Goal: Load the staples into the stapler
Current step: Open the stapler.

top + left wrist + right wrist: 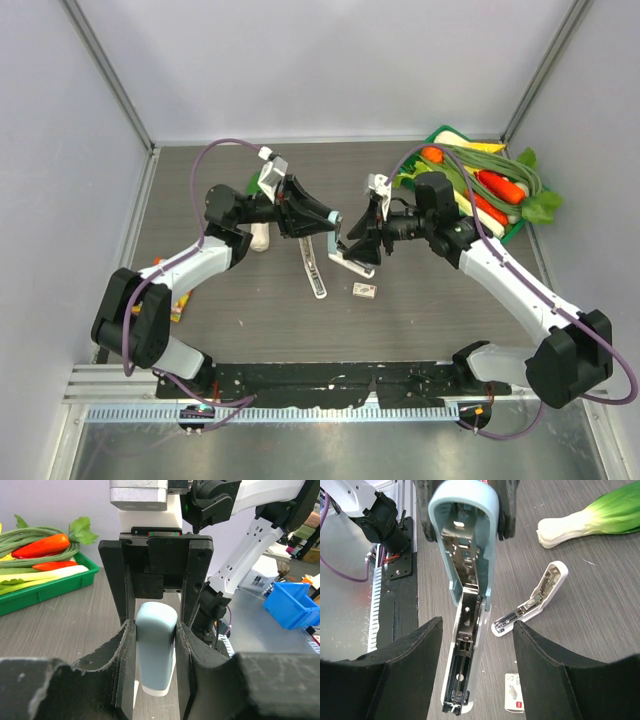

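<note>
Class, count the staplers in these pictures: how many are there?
2. A pale blue stapler, hinged open, is held in the left gripper. A white stapler lies open on the table beside it. None appears hidden.

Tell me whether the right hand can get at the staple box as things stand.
Probably yes. The staple box lies uncovered on the table close by the open, empty right hand; the white stapler lies beside it, not on it.
</note>
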Controlling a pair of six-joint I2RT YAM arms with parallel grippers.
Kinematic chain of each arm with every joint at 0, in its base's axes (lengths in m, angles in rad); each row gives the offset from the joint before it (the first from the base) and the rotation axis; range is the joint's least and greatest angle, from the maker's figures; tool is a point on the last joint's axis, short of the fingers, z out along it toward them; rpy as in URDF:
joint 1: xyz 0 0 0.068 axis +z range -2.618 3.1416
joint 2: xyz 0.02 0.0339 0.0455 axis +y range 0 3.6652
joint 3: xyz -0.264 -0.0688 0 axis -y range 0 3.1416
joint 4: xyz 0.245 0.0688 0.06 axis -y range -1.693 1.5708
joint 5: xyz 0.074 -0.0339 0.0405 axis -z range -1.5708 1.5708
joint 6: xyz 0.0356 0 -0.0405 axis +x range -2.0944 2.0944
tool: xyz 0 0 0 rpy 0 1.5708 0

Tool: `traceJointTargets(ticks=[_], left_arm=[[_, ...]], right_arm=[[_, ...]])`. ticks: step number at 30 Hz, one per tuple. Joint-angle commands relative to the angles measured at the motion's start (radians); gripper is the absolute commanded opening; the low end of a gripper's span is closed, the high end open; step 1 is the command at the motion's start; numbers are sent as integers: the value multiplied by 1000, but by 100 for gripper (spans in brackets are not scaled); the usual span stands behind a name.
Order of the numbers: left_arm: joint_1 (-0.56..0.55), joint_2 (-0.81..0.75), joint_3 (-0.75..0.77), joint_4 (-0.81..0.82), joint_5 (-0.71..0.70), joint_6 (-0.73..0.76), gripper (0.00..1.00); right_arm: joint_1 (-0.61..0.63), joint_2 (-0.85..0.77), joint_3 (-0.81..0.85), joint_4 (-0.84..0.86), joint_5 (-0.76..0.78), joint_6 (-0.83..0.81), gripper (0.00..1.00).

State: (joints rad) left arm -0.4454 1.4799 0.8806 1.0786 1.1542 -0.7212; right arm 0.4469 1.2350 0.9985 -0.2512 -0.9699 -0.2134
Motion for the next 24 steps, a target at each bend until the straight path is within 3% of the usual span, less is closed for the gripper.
traceJointTargets(ticks=[1, 12, 24], left_arm=[[-7, -3, 47, 9, 6, 32, 0], [-10, -15, 43, 1, 6, 37, 0], [-7, -13, 46, -6, -25, 40, 0]], right_arm=[[32, 7, 60, -40, 43, -27, 63], [65, 38, 54, -34, 103, -20, 49], [65, 27, 29, -10, 89, -21, 3]])
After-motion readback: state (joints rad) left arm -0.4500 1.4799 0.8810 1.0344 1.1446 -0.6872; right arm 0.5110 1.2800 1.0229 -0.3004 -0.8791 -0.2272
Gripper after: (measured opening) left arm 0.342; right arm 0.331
